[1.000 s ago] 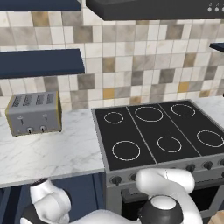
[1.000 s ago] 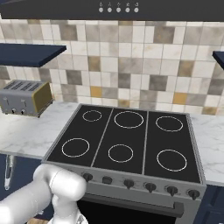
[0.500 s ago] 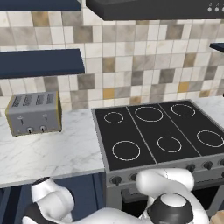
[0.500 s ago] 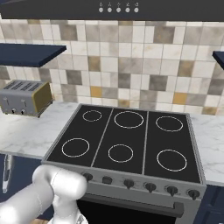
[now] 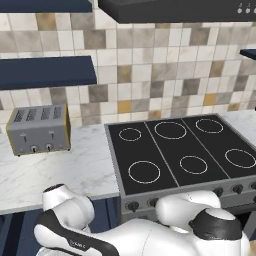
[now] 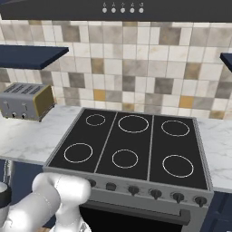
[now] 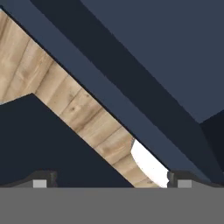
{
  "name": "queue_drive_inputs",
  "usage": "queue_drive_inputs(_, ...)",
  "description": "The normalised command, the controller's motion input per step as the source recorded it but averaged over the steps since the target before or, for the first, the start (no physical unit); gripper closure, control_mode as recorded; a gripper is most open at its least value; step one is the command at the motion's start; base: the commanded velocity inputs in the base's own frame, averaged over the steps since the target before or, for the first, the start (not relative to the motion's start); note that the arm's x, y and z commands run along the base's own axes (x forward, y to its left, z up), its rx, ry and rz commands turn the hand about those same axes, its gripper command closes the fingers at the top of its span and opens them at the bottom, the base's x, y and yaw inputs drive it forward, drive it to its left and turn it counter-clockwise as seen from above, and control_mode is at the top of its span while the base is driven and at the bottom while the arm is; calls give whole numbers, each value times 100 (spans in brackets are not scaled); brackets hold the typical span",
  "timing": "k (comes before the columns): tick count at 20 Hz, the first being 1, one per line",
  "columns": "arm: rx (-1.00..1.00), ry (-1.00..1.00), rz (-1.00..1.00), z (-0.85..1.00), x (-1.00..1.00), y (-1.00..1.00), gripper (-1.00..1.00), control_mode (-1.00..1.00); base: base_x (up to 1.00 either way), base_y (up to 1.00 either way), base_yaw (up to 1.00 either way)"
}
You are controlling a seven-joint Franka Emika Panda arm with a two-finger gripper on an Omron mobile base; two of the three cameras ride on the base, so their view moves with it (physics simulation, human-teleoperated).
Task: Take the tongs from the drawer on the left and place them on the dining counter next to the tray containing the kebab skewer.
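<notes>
My gripper [image 7: 111, 183] points down along navy cabinet fronts [image 7: 144, 65], with a strip of wooden floor [image 7: 83, 113] showing beneath them. Its two dark fingertips [image 7: 43, 179] stand far apart at the bottom corners of the hand view, open, with nothing between them. I cannot pick out the drawer's handle among these navy panels. The tongs are hidden. The dining counter, the tray and the kebab skewer are out of view. My white arm [image 5: 150, 235] folds low in front of the stove and bends down to the left, below the worktop's edge.
A black stove top [image 5: 180, 150] with a knobbed oven front [image 6: 154, 195] fills the middle. A grey toaster [image 5: 37, 130] stands on the marble worktop [image 5: 65, 172] to its left. Navy shelves [image 5: 45, 72] and a range hood hang above.
The arm's upper joint has shifted slightly right in the left base view. The kitchen and the base have not moved, and the jaws stay as wide.
</notes>
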Motion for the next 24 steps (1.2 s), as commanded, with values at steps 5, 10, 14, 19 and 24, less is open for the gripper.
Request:
queue_drive_inputs(5,-14,-14,-16,37,0,-19,-100,-100,0,0,0)
queue_drive_inputs(10,-9,-13,-8,24,7,-15,-100,-100,0,0,0)
queue_drive_inputs(14,-1,-11,-6,34,7,-16,-100,-100,0,0,0)
queue_drive_inputs(19,-2,-18,-6,15,14,-13,-100,-100,0,0,0)
queue_drive_inputs(24,0,-15,-1,0,24,-20,-100,-100,0,0,0)
